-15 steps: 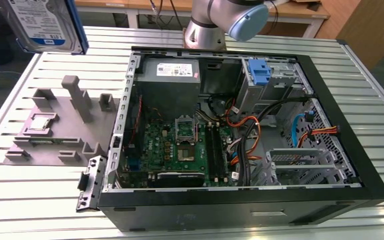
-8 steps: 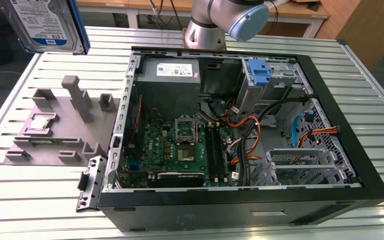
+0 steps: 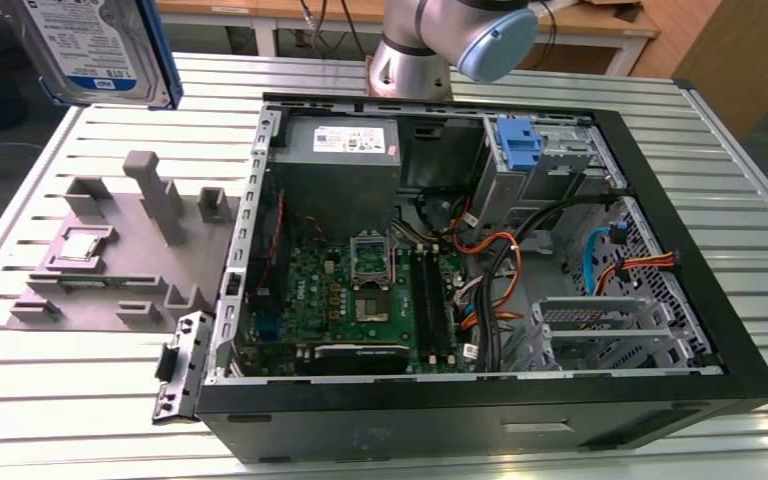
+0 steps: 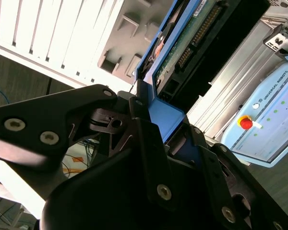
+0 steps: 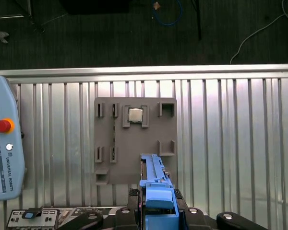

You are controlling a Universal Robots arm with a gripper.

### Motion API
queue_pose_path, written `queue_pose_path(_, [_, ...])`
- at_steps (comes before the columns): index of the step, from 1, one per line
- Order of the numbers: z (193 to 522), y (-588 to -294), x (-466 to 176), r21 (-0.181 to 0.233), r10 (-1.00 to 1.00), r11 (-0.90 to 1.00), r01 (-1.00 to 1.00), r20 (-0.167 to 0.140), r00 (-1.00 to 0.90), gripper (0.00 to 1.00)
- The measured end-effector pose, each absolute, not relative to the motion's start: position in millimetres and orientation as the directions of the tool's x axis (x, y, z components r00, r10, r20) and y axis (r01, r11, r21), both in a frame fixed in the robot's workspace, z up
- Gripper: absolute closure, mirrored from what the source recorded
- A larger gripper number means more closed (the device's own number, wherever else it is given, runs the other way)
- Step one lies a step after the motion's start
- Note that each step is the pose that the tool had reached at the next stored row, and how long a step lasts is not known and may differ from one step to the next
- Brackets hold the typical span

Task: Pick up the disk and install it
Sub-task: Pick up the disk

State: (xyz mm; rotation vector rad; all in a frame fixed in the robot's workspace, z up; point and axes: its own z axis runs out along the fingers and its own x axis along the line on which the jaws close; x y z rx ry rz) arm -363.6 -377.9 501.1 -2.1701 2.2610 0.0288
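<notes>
Black two-finger tool (image 4: 159,125) is pinching the flat rectangular silver disk (image 4: 192,43), I think by its blue plastic rail, though the contact's mostly hidden. The disk's long axis sticks straight out from the tool, up off the ribbed metal counter (image 5: 230,143). Below it sits the grey moulded holder tray (image 5: 134,143). The open black computer case (image 3: 464,425) lies well off toward the exterior view's right, with its grey metal drive cage (image 3: 558,160) at the far end.

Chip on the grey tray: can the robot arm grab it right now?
Probably not. The end effector is shut on the disk, so it has no free grip. Nothing covers the chip on the tray, so the way to it looks open.
</notes>
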Motion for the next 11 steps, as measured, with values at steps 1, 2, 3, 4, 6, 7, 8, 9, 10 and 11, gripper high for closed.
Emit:
queue_pose_path(1, [501.1, -377.9, -363.4, 0.008, -0.999, 0.041, -0.999, -0.018, -0.041, 0.63])
queue_pose_path(2, [501.1, -377.9, -363.0, 0.008, -0.999, 0.041, -0.999, -0.018, -0.041, 0.63])
queue_pose_path(3, [501.2, -377.9, -362.7, 0.008, -0.999, 0.041, -0.999, -0.018, -0.041, 0.63])
queue_pose_path(4, [501.1, -377.9, -362.3, 0.008, -0.999, 0.041, -0.999, -0.018, -0.041, 0.63])
queue_pose_path(6, [501.2, -377.9, -361.5, 0.008, -0.999, 0.041, -0.999, -0.018, -0.041, 0.63])
queue_pose_path(7, [501.1, -377.9, -361.1, 0.008, -0.999, 0.041, -0.999, -0.018, -0.041, 0.63])
queue_pose_path(8, [501.1, -377.9, -360.7, 0.008, -0.999, 0.041, -0.999, -0.018, -0.041, 0.63])
queue_pose_path(9, [501.2, -377.9, -360.3, 0.008, -0.999, 0.041, -0.999, -0.018, -0.041, 0.63])
queue_pose_path(10, [501.1, -377.9, -359.9, 0.008, -0.999, 0.041, -0.999, -0.018, -0.041, 0.63])
queue_pose_path(11, [501.1, -377.9, -359.6, 0.008, -0.999, 0.041, -0.999, -0.018, -0.041, 0.63])
